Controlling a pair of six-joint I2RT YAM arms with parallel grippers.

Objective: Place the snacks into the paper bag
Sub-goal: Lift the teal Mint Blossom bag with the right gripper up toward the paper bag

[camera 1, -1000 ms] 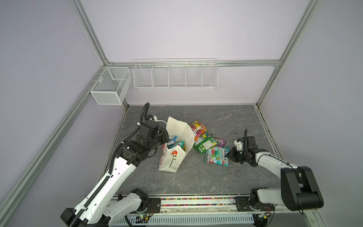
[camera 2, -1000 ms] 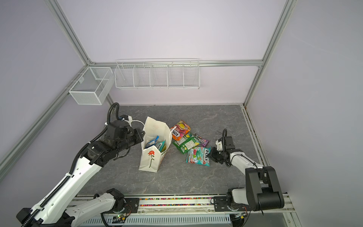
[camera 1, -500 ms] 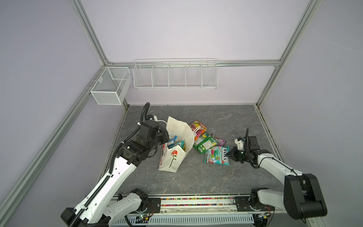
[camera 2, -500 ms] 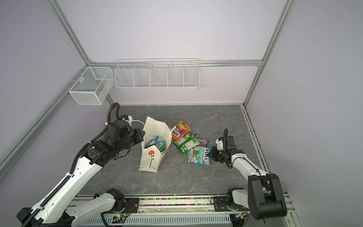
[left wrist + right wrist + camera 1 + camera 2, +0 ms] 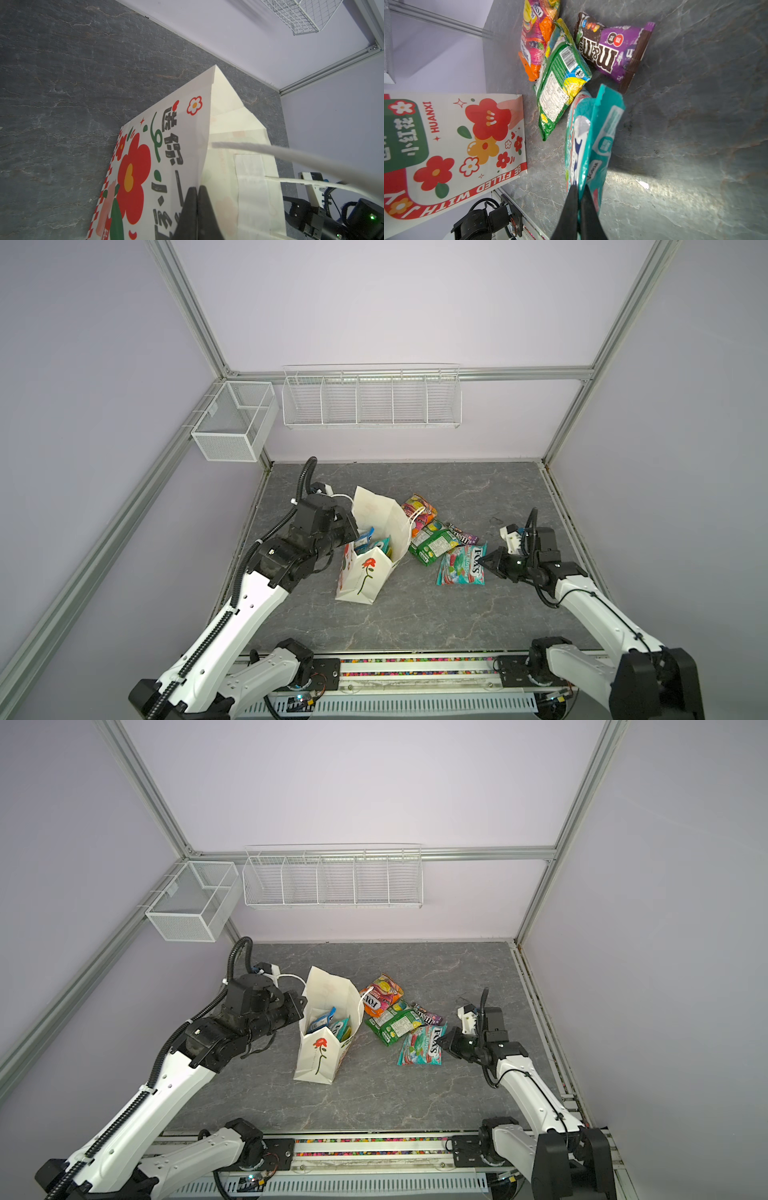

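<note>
**Lifting the teal packet for the open bag**

Near right on the table [image 5: 415,614], the right gripper [image 5: 579,187] has its jaws pinched together on one edge of the teal FOX'S packet [image 5: 461,566], most of which is lifted off the surface. I would raise it until it hangs free before swinging left, or it may drag the green packet [image 5: 432,545] just beyond it. The paper bag [image 5: 361,576] stands left of it, mouth open, with packets showing inside. The left gripper [image 5: 197,188] is clamped on its far-left rim and should hold firm. Drop from above the mouth, clear of the cord handle [image 5: 415,516]. Farther back lie the purple packet [image 5: 463,536] and orange packet [image 5: 417,510].
</note>
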